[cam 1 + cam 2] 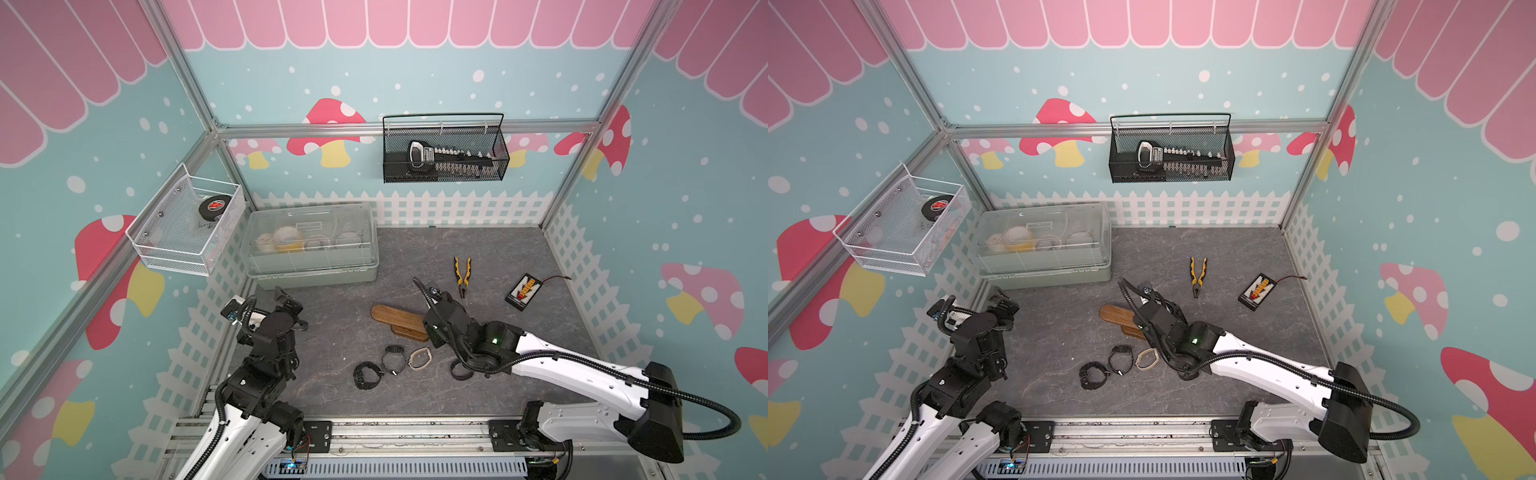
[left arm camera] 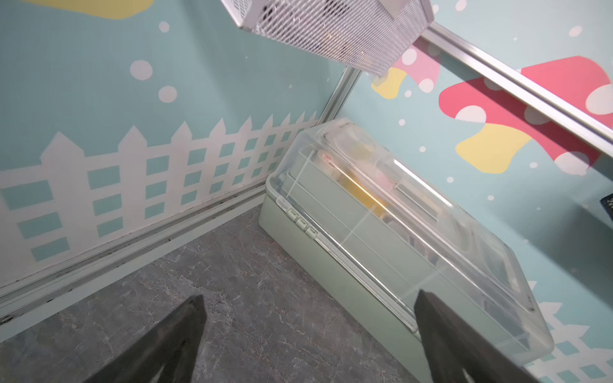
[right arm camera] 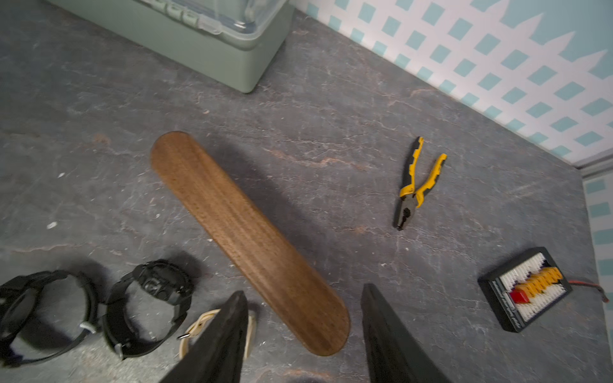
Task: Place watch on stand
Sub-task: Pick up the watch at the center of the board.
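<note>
Enclosure: teal walls (image 1: 415, 83) printed with mushrooms and a white picket fence, and a grey marbled tabletop (image 1: 332, 332).

Item count:
- Stand (image 3: 245, 238): one. A long brown wooden bar with rounded ends on a smaller wooden base. It sits mid-table and runs diagonally. It shows in both top views (image 1: 395, 318) (image 1: 1117, 315).
- Watches: three in clear view. The first black watch (image 3: 20, 308), the second black watch (image 3: 159, 287) and the beige-strapped watch (image 3: 195, 326) lie in a row on the tabletop, just beside the stand on the robot's side. All three are clasped into loops.
- Dark band (image 1: 458, 377): one, lying on the tabletop and partly hidden under the right arm. Whether it is a fourth watch cannot be told.
- Pliers (image 1: 462, 276): one pair, yellow-handled, beyond the stand.
- Connector board (image 1: 523, 292): one, black, with a thin wire, well apart from the stand.
- Lidded box (image 1: 311, 245): one, with a clear lid, against the back wall.
- Wire baskets: two. The white wire basket (image 1: 174, 253) and the black wire basket (image 1: 498, 162) are both mounted on the walls.

Jaw state:
- Right gripper (image 3: 303, 290): jaws partly apart, nothing clamped. The wrist view shows the stand's near rounded end in the gap between the fingers. One finger overlaps the beige-strapped watch in that view; contact cannot be told.
- Left gripper (image 2: 309, 295): jaws spread wide and empty, over bare tabletop near the lidded box
</note>
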Controlling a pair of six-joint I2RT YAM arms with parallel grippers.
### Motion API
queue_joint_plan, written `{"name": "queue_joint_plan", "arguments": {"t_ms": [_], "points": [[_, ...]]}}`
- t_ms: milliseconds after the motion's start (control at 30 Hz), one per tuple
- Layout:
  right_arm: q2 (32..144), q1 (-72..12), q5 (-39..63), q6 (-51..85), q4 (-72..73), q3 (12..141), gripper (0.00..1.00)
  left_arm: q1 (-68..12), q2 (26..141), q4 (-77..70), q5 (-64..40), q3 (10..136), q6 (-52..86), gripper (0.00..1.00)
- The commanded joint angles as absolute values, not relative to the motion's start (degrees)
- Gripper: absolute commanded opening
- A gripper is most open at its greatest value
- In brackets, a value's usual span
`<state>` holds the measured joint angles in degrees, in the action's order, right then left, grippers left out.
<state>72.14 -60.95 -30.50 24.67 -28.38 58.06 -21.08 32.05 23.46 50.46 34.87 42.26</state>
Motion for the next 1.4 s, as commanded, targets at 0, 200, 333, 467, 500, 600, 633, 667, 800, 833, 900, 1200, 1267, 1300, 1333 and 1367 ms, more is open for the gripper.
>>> {"name": "queue_joint_plan", "arguments": {"t_ms": [0, 200, 333, 467, 500, 600, 633, 667, 800, 833, 900, 1200, 1267, 1300, 1333, 1367], "points": [[75.30, -62.77, -24.69, 27.12, -30.94, 61.47, 0.47, -20.81, 34.26, 27.73, 51.04, 36.61, 45.84, 0.99], [82.15, -63.47, -10.48, 26.41, -29.15, 65.72, 0.35, -20.66, 38.23, 28.12, 48.80, 36.74, 47.69, 0.97], [87.50, -63.46, 5.05, 23.49, -28.30, 69.09, 0.36, -20.06, 39.98, 28.13, 46.65, 36.52, 48.16, 0.96], [93.16, -63.50, 13.42, 23.73, -30.12, 72.69, 0.37, -18.97, 39.68, 28.65, 46.44, 35.78, 49.00, 0.96], [94.08, -63.57, 14.85, 23.94, -29.86, 72.94, 0.38, -18.35, 39.27, 28.65, 45.98, 35.33, 49.28, 0.96], [96.40, -63.56, 17.52, 24.65, -29.71, 74.01, 0.41, -16.61, 38.22, 28.72, 43.68, 33.87, 50.10, 0.95], [97.12, -63.57, 18.45, 24.85, -29.81, 74.53, 0.42, -16.00, 37.91, 28.85, 43.03, 33.29, 50.70, 0.95], [97.80, -63.60, 18.82, 25.08, -30.03, 74.98, 0.43, -15.55, 37.68, 28.94, 42.47, 32.65, 51.24, 0.95], [101.39, -63.61, 19.18, 25.22, -32.71, 77.75, 0.45, -13.67, 37.62, 28.98, 40.24, 30.71, 52.95, 0.95], [102.36, -63.63, 19.04, 25.23, -33.80, 78.65, 0.45, -13.39, 37.83, 28.94, 39.85, 30.53, 53.08, 0.95], [104.15, -63.77, 19.05, 25.24, -35.07, 80.06, 0.45, -12.97, 38.51, 28.91, 39.30, 30.37, 53.17, 0.94], [111.18, -64.24, 17.89, 25.40, -38.89, 85.00, 0.46, -11.67, 42.69, 28.39, 37.90, 30.91, 53.85, 0.94], [112.16, -64.26, 17.76, 25.49, -39.60, 85.95, 0.46, -11.52, 43.20, 28.44, 37.71, 30.79, 54.18, 0.94], [112.65, -64.34, 17.84, 25.49, -39.94, 86.49, 0.46, -11.47, 43.37, 28.45, 37.62, 30.63, 54.39, 0.94], [113.14, -64.35, 17.88, 25.57, -40.25, 86.91, 0.46, -11.43, 43.50, 28.47, 37.62, 30.53, 54.56, 0.94], [113.71, -64.44, 17.93, 25.53, -40.45, 87.36, 0.46, -11.34, 43.59, 28.40, 37.62, 30.33, 54.66, 0.94]]}}
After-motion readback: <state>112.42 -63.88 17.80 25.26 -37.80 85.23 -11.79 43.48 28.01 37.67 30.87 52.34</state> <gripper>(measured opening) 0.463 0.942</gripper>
